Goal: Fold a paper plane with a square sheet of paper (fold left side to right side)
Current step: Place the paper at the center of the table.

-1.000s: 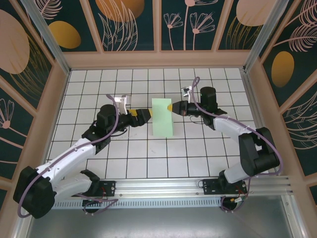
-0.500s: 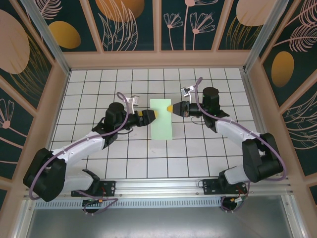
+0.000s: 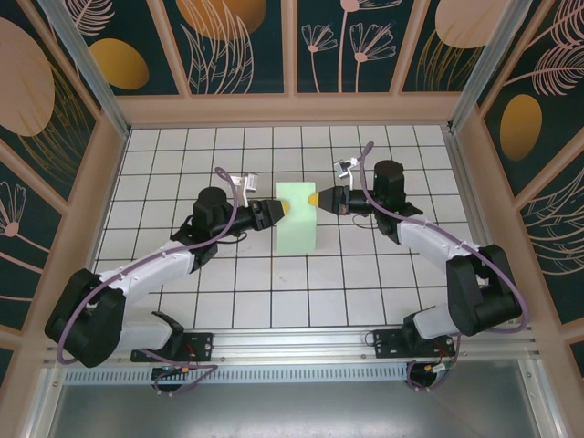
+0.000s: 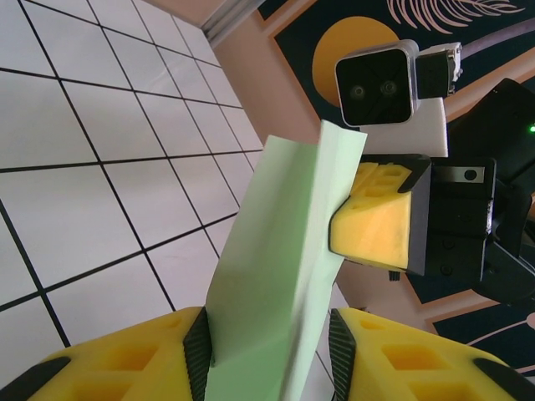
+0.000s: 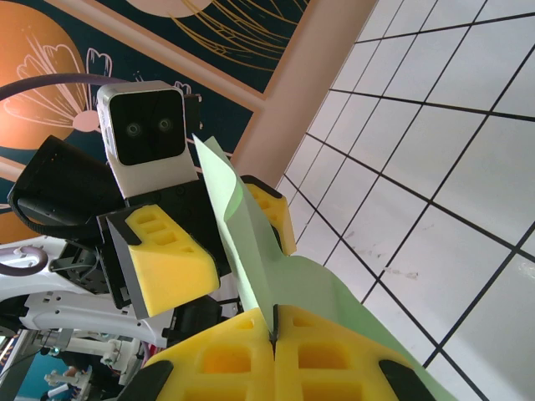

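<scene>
top external: you have the pale green paper sheet [image 3: 297, 224], folded to a narrow rectangle, near the middle of the white gridded table [image 3: 182, 155], between the 2 arms. the left gripper [image 3: 281, 210] meets its left edge. the right gripper [image 3: 315, 198] meets its upper right edge.

left wrist: your left gripper [image 4: 267, 327] has its 2 yellow fingers partly apart, with the sheet [image 4: 284, 234] standing edge-up between them, not squeezed flat. the right gripper [image 4: 347, 221] bites the far edge.

right wrist: your right gripper [image 5: 274, 322] is fully closed, with the sheet [image 5: 251, 251] pinched in the seam between its pads. beyond it, the left gripper [image 5: 221, 238] straddles the opposite edge.
</scene>
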Robot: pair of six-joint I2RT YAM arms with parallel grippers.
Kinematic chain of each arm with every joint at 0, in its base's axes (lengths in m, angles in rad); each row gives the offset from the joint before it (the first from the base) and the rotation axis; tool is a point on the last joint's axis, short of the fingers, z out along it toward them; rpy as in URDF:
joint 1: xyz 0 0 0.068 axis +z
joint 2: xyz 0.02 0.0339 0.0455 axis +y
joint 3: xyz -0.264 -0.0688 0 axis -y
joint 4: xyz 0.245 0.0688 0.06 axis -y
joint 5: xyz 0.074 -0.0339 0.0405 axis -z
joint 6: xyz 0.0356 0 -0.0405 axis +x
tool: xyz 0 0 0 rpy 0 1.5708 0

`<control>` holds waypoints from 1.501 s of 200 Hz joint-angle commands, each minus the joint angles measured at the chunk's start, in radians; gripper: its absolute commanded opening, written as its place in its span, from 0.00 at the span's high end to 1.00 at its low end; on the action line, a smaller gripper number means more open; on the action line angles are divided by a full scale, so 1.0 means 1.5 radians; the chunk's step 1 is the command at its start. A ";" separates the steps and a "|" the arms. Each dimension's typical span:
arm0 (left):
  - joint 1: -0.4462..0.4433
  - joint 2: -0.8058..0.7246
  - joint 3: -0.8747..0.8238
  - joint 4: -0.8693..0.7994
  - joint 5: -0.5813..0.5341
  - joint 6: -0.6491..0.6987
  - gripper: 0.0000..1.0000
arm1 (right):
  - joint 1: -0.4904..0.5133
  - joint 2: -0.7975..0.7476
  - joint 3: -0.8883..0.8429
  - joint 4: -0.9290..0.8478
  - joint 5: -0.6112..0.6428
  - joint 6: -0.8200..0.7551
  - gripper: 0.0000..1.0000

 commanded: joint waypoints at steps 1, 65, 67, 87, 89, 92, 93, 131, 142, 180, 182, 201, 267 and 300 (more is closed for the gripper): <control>0.001 0.003 0.001 0.005 0.010 0.004 0.56 | -0.007 -0.003 -0.003 -0.001 -0.003 -0.012 0.98; 0.001 -0.005 -0.001 -0.002 0.010 0.009 0.58 | -0.027 -0.019 -0.012 -0.022 -0.001 -0.025 0.97; 0.001 -0.005 -0.001 -0.001 0.010 0.009 0.58 | -0.027 -0.018 -0.013 -0.023 -0.001 -0.024 0.97; 0.001 -0.003 -0.003 0.002 0.014 0.008 0.64 | -0.027 -0.019 -0.015 -0.021 -0.001 -0.023 0.97; 0.001 -0.003 -0.003 0.003 0.014 0.007 0.64 | -0.027 -0.019 -0.015 -0.019 -0.001 -0.023 0.97; 0.002 -0.003 -0.003 0.004 0.014 0.007 0.64 | -0.027 -0.020 -0.016 -0.019 -0.001 -0.021 0.97; 0.002 -0.003 -0.004 0.004 0.015 0.007 0.65 | -0.027 -0.019 -0.016 -0.019 -0.001 -0.021 0.97; 0.001 -0.004 -0.006 -0.002 0.012 0.008 0.73 | -0.028 -0.016 -0.015 -0.021 0.007 -0.023 0.96; 0.001 -0.004 -0.008 -0.002 0.010 0.008 0.75 | -0.028 -0.014 -0.015 -0.023 0.009 -0.024 0.95; 0.001 0.006 -0.016 0.004 0.009 0.000 0.85 | -0.030 -0.013 -0.011 -0.057 0.029 -0.046 0.92; 0.001 0.007 -0.017 0.005 0.008 -0.001 0.86 | -0.030 -0.013 -0.010 -0.060 0.031 -0.047 0.92; 0.001 0.019 -0.025 0.019 0.010 -0.010 0.88 | -0.031 -0.013 -0.003 -0.098 0.057 -0.068 0.87; 0.001 0.098 -0.055 0.110 0.007 -0.074 0.96 | -0.023 -0.001 0.042 -0.295 0.280 -0.157 0.59; 0.001 0.161 -0.047 0.098 -0.024 -0.098 1.00 | 0.033 -0.036 0.033 -0.309 0.396 -0.181 0.52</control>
